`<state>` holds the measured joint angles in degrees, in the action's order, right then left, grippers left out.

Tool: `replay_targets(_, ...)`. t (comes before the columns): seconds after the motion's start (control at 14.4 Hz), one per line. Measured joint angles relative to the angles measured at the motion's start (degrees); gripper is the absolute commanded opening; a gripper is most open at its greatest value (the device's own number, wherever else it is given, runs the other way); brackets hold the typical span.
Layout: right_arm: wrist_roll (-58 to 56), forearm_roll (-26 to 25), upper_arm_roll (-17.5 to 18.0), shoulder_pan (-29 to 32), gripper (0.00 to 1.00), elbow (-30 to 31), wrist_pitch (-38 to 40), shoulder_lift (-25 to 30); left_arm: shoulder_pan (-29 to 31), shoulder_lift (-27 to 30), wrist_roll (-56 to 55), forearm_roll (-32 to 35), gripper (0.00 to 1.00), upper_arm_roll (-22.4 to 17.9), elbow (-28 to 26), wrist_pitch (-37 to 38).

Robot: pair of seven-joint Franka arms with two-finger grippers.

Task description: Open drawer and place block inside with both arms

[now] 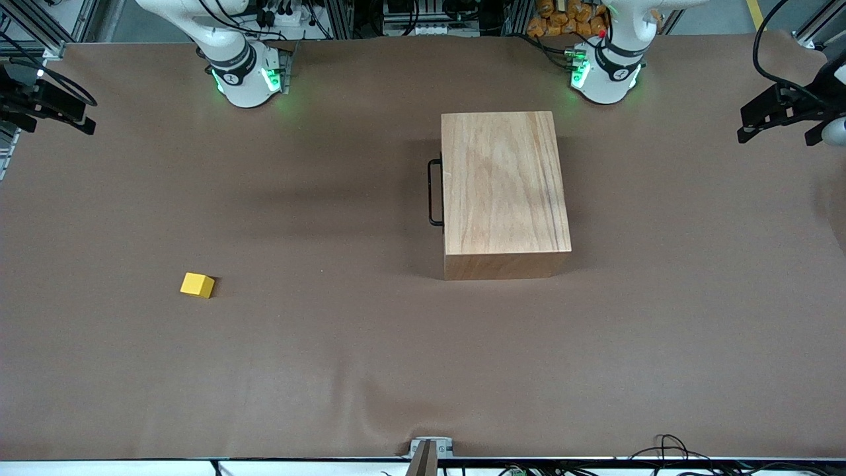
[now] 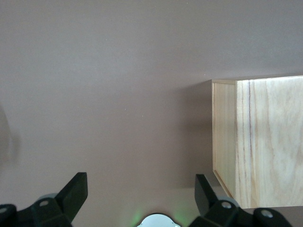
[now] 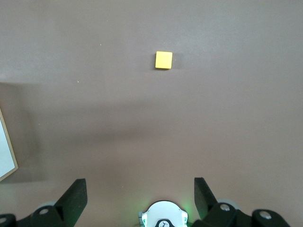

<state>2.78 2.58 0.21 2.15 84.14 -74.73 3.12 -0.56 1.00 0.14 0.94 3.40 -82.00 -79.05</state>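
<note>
Nearest the front camera lies the block (image 1: 197,285), a small yellow cube sitting alone on the brown surface (image 1: 344,370) toward the right arm's end. Farther from that camera, and toward the left arm's end, stands the wooden box (image 1: 505,192), its drawer pushed fully in, so that only the black wire handle (image 1: 434,192) shows on the side facing the right arm's end. Both arms' green-lit bases, the right arm (image 1: 241,69) and the left arm (image 1: 608,66), stand along the top edge of this view, and both hands can be seen here at the side edges. From the left wrist, the left hand (image 2: 141,194) hangs above bare surface just beside the box (image 2: 258,142), its two black fingers (image 2: 73,194) spread wide with nothing between them (a side wall and much of the top of the box show). From the right wrist, the right hand (image 3: 140,194) is likewise released, fingers (image 3: 75,194) wide apart and empty, high over the surface with the block (image 3: 164,60) well away from it and a pale corner of the drawer front (image 3: 5,151) at the picture's edge.
</note>
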Motion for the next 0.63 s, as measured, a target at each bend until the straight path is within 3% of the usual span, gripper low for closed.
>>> replay_targets(0.35, 0.0, 0.0, 0.0, 0.0, 1.0, 0.0, 0.2, 0.0, 0.0, 0.0, 0.0, -0.3, 1.0, 0.0, 0.0, 0.0)
replay_targets(0.63, 0.0, -0.1, -0.1, 0.0, 1.0, 0.1, 0.6, 0.0, -0.1, -1.3, 0.0, -4.3, 1.0, 0.1, 0.0, 0.0)
